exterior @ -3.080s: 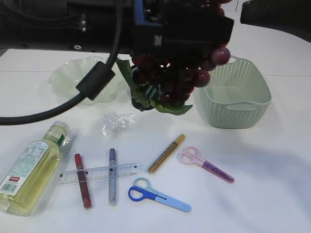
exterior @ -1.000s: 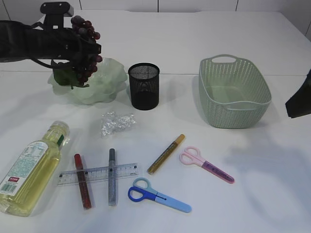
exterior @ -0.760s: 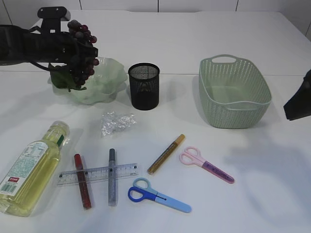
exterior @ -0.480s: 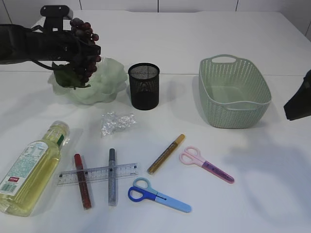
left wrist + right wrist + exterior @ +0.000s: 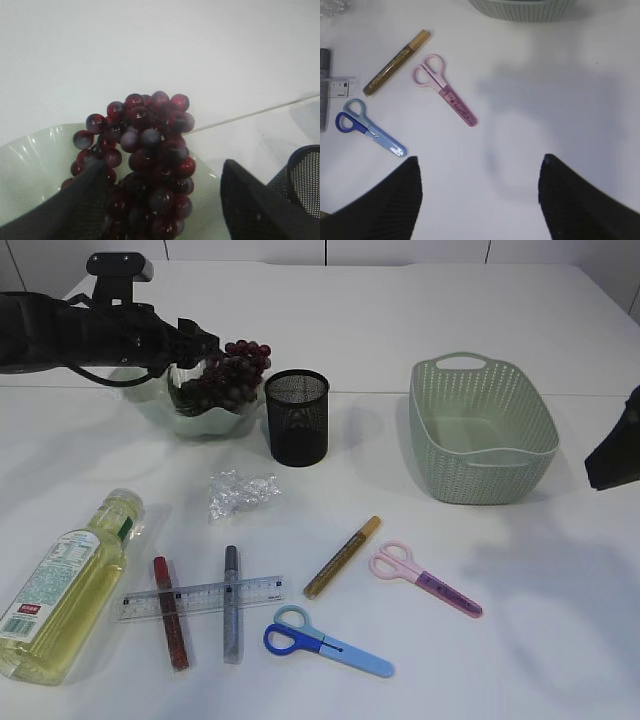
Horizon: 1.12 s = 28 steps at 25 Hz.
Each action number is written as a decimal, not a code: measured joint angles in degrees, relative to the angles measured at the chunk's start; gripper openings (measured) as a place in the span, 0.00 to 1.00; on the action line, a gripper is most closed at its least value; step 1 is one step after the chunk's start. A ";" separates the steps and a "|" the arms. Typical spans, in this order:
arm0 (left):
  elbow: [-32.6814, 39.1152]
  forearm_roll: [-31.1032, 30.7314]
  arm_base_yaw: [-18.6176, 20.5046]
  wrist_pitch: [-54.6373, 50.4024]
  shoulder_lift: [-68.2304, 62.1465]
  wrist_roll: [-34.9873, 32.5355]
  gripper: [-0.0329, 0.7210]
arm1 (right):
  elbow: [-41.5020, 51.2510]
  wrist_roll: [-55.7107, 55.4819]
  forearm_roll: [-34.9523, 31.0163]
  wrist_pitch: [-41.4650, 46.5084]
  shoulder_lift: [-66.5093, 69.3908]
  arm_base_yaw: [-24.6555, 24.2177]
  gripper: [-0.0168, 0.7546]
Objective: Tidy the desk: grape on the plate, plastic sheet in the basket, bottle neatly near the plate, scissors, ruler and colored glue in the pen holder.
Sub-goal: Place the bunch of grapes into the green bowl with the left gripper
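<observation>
The dark red grape bunch (image 5: pixel 228 375) lies on the pale green plate (image 5: pixel 214 426) at the back left, and it shows in the left wrist view (image 5: pixel 150 160) on the plate (image 5: pixel 30 165). My left gripper (image 5: pixel 195 345) is open, its jaws (image 5: pixel 162 167) wide on either side of the bunch. My right gripper (image 5: pixel 480 159) is open and empty above bare table. The bottle (image 5: pixel 65 585), the plastic sheet (image 5: pixel 240 493), the ruler (image 5: pixel 200 598), the pink scissors (image 5: pixel 425 580), the blue scissors (image 5: pixel 325 642) and the three glue sticks, red (image 5: pixel 170 612), grey (image 5: pixel 231 602) and gold (image 5: pixel 343 556), lie on the table.
The black mesh pen holder (image 5: pixel 296 417) stands just right of the plate. The green basket (image 5: pixel 485 455) stands at the back right. The right wrist view shows the pink scissors (image 5: pixel 445 90), the blue scissors (image 5: pixel 367 132) and the gold glue (image 5: pixel 397 62).
The left gripper held the grape bunch over the plate. Now the jaws are open and the bunch lies on the plate, further right. The right arm has moved down and sideways.
</observation>
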<state>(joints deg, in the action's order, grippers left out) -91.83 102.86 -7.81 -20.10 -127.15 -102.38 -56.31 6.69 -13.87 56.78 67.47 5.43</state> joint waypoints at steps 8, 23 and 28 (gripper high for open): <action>0.00 -1.77 0.00 0.31 0.00 7.62 0.67 | 0.00 0.00 0.00 0.54 0.00 0.00 0.75; 0.00 -55.43 -0.10 -3.69 5.89 57.55 0.65 | 0.00 0.00 -1.14 0.66 0.00 0.00 0.75; 0.00 -79.20 -0.10 -13.34 8.89 77.56 0.65 | 0.00 0.00 -1.39 0.66 0.00 0.00 0.75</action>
<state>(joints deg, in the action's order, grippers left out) -91.83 23.67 -7.91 -33.45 -118.26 -24.82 -56.31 6.69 -15.26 57.44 67.47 5.43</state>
